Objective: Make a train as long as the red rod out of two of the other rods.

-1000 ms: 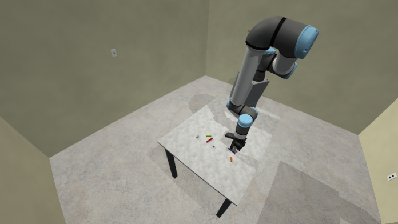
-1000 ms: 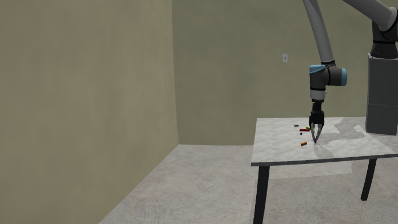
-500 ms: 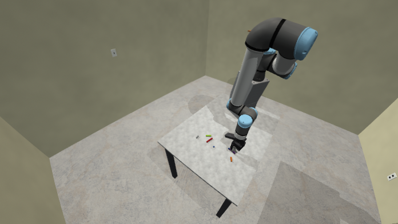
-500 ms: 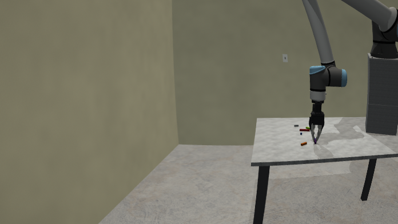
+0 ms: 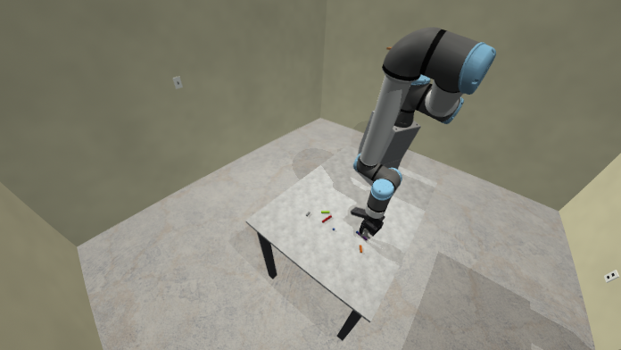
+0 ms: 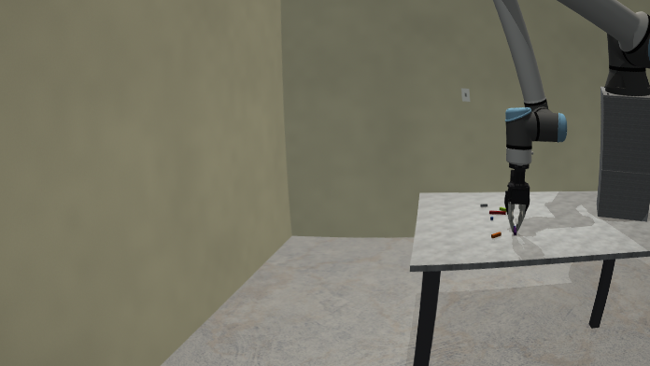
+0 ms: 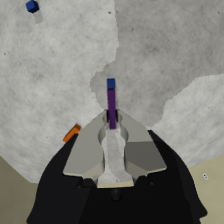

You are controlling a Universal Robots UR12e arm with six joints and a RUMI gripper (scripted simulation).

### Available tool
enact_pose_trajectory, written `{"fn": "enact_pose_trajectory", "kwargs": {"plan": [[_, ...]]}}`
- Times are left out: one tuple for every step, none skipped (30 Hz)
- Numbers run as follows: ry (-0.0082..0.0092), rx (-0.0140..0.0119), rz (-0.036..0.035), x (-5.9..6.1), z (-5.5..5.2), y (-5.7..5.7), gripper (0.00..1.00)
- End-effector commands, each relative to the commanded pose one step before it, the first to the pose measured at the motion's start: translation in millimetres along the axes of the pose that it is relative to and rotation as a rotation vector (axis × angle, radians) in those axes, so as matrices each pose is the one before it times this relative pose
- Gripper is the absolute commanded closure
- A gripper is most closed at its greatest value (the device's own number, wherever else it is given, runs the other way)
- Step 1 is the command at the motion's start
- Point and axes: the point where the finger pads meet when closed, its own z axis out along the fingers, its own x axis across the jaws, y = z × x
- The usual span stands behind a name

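Evidently, the gripper (image 5: 362, 234) (image 6: 515, 228) (image 7: 111, 110) is pinching the purple rod (image 5: 364, 237) (image 6: 515, 231) (image 7: 111, 102), one blue rod (image 5: 358, 232) (image 7: 111, 83) sitting beyond the fingers (touching its end, or nearly).

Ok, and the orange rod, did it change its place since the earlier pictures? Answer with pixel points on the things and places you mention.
No. The orange rod (image 5: 360, 248) (image 6: 496, 234) (image 7: 72, 133) shows no visible shift: in both the top and exterior views, it lies at the same spot relative to the edges of the table (image 5: 330, 263) (image 6: 458, 247) (image 7: 50, 75).
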Motion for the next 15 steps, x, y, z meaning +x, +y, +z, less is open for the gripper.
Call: {"fn": "enact_pose_trajectory", "kwargs": {"plan": [[-0.00102, 0.00029, -0.00131, -0.13, 0.13, 0.97, 1.00], [0.00000, 0.00000, 0.00000, 0.00, 0.00, 0.00, 1.00], [0.00000, 0.00000, 0.00000, 0.00, 0.00, 0.00, 1.00], [0.00000, 0.00000, 0.00000, 0.00, 0.00, 0.00, 1.00], [0.00000, 0.00000, 0.00000, 0.00, 0.00, 0.00, 1.00], [0.00000, 0.00000, 0.00000, 0.00, 0.00, 0.00, 1.00], [0.00000, 0.00000, 0.00000, 0.00, 0.00, 0.00, 1.00], [0.00000, 0.00000, 0.00000, 0.00, 0.00, 0.00, 1.00], [0.00000, 0.00000, 0.00000, 0.00, 0.00, 0.00, 1.00], [0.00000, 0.00000, 0.00000, 0.00, 0.00, 0.00, 1.00], [0.00000, 0.00000, 0.00000, 0.00, 0.00, 0.00, 1.00], [0.00000, 0.00000, 0.00000, 0.00, 0.00, 0.00, 0.97], [0.00000, 0.00000, 0.00000, 0.00, 0.00, 0.00, 0.97], [0.00000, 0.00000, 0.00000, 0.00, 0.00, 0.00, 0.97], [0.00000, 0.00000, 0.00000, 0.00, 0.00, 0.00, 0.94]]}}
